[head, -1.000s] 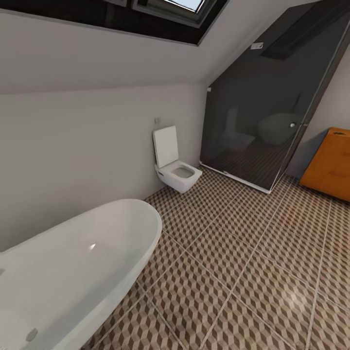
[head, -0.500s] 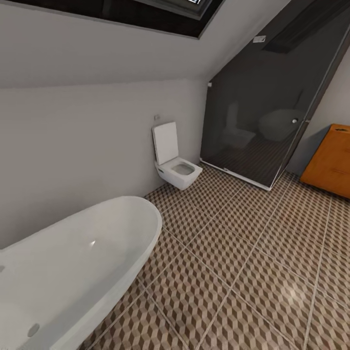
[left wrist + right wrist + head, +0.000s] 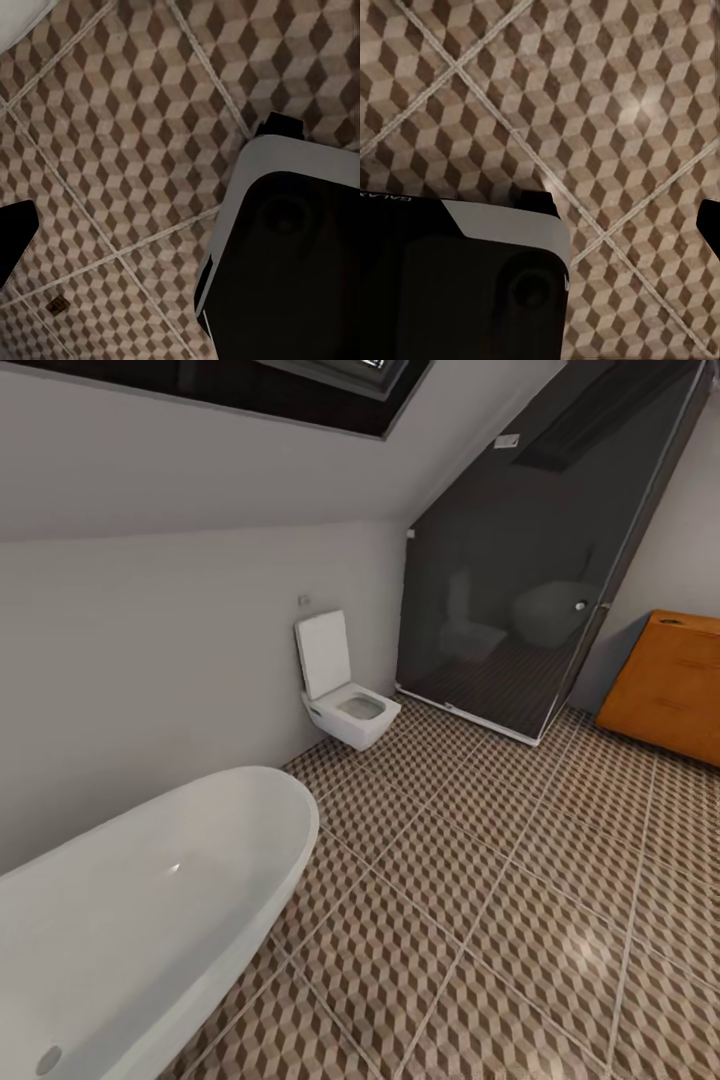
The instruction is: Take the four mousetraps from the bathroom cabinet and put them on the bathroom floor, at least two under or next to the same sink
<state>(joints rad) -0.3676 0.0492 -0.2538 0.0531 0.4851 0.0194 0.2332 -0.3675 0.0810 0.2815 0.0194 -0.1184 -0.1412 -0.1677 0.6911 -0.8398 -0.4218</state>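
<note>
Cabinet (image 3: 668, 685) stands beyond bathroom floor (image 3: 480, 900).

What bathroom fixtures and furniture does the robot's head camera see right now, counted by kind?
White bathtub: 1
White toilet: 1
Dark glass shower enclosure: 1
Orange-brown wooden cabinet: 1
Total: 4
All stand around the cube-patterned tiled floor.
</note>
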